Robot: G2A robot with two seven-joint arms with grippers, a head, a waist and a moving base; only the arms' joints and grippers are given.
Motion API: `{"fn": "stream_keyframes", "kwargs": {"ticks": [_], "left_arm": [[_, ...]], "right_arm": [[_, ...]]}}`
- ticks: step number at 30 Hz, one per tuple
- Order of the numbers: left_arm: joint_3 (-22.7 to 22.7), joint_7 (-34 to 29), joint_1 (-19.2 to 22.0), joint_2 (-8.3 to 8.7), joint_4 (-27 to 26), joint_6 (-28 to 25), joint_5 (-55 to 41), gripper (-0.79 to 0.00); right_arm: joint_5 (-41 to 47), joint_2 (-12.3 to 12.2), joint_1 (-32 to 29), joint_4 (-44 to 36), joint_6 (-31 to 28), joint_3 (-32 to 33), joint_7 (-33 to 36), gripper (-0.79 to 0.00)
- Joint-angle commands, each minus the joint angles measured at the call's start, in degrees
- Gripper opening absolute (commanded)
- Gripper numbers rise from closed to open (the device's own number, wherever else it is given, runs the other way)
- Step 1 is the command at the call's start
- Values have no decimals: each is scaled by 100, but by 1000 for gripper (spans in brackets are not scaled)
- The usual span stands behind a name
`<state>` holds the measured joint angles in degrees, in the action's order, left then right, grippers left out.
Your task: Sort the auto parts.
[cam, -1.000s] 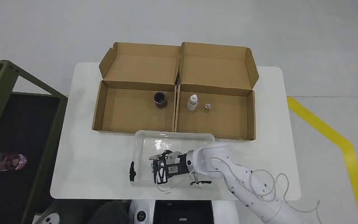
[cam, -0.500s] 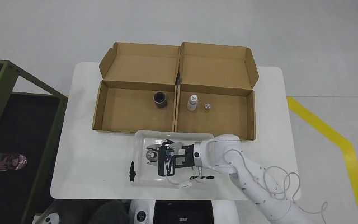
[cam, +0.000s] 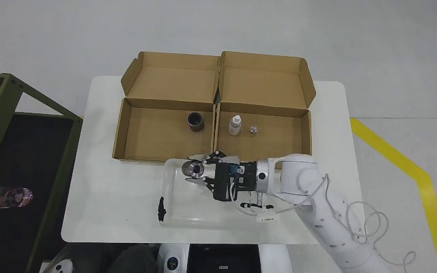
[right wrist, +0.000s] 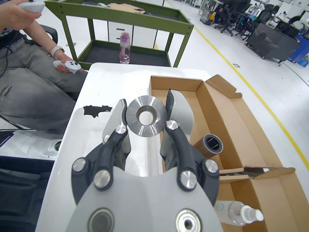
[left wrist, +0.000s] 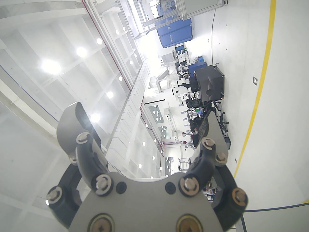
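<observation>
The right pincer point(right wrist: 146, 102) is clamped on a steel ring point(right wrist: 146, 119) (bore facing the wrist camera) over the clear tray's point(cam: 176, 208) 11 o'clock corner; the left pincer point(left wrist: 142, 114) gapes wide, empty. Cardboard boxes point(cam: 157, 136) lie at 12 o'clock.

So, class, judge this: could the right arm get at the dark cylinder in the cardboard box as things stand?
Probably not to grasp: the right claw is shut on the metal ring. The dark cylinder sits uncovered just beyond, nothing blocking.
</observation>
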<state>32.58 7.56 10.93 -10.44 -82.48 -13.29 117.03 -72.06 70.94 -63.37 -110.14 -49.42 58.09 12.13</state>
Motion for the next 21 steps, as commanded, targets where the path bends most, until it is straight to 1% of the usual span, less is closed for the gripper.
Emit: {"fn": "stream_keyframes", "kwargs": {"ticks": [1, 6, 14, 21], "left_arm": [[0, 0, 0, 0, 0, 0, 0, 0], [0, 0, 0, 0, 0, 0, 0, 0], [0, 0, 0, 0, 0, 0, 0, 0], [0, 0, 0, 0, 0, 0, 0, 0]], "right_arm": [[65, -11, 21, -49, 34, 77, -6, -785], [191, -27, 79, -53, 199, 238, -70, -785], [332, -55, 156, 60, 304, 425, -154, -785], [404, -13, 413, 456, 498, 242, -194, -785]]}}
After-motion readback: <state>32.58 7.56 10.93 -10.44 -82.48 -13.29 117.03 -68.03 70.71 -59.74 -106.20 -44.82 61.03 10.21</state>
